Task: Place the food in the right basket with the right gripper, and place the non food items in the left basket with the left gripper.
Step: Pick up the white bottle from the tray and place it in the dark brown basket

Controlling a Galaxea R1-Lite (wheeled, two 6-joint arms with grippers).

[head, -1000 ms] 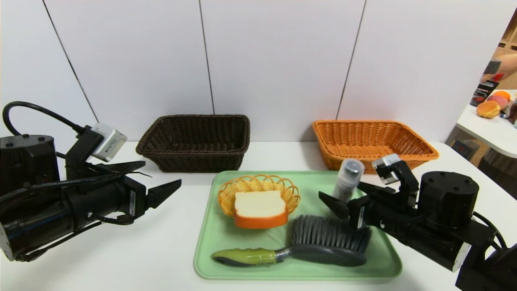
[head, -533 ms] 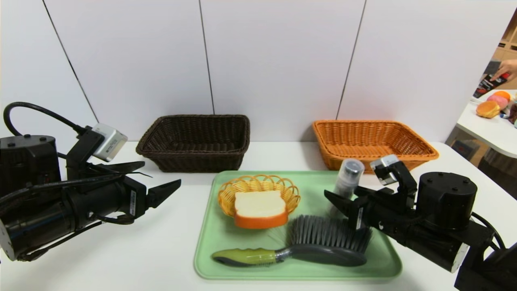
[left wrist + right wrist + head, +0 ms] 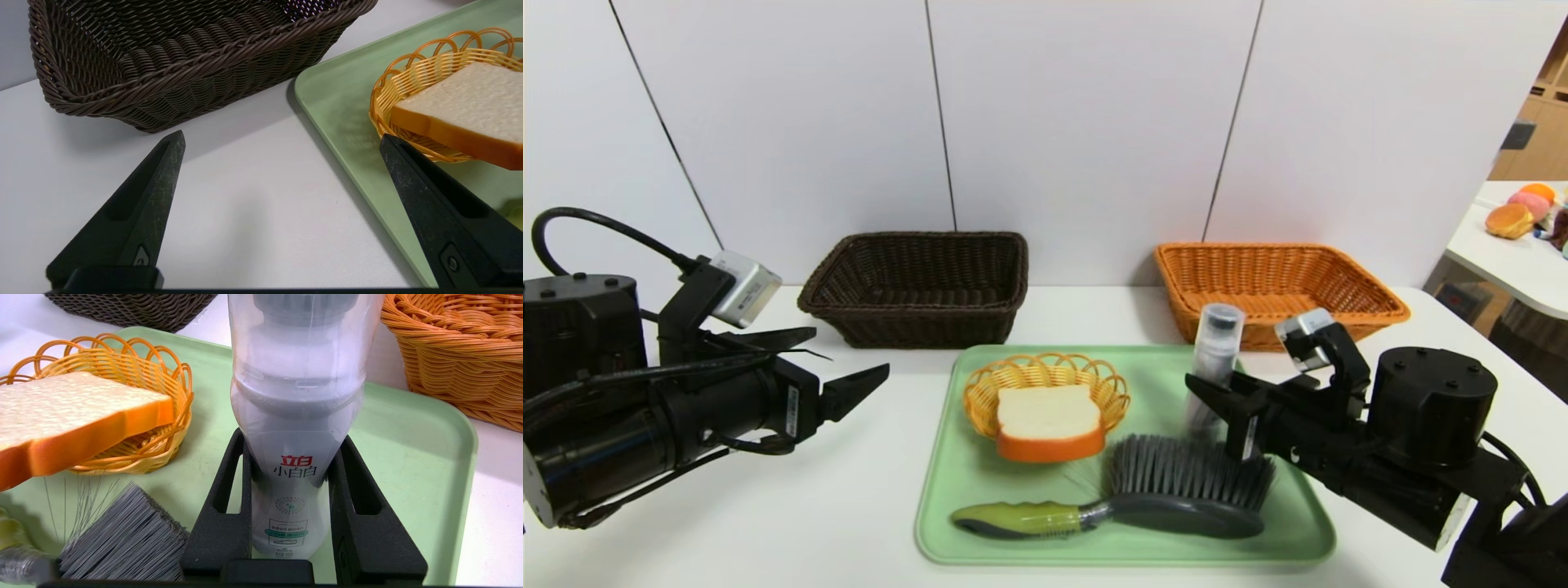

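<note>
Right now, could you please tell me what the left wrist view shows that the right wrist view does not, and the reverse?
Only the left wrist view: the left claw.
Only the right wrist view: the right claw closed on the clear bottle, the brush bristles and the orange basket.
Both: the bread, its small wicker basket, the dark basket and the green tray.

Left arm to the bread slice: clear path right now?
Probably yes: nothing visible stands between the open left pincer and the bread slice, though the yellow basket's looped rim may crowd the approach.
</note>
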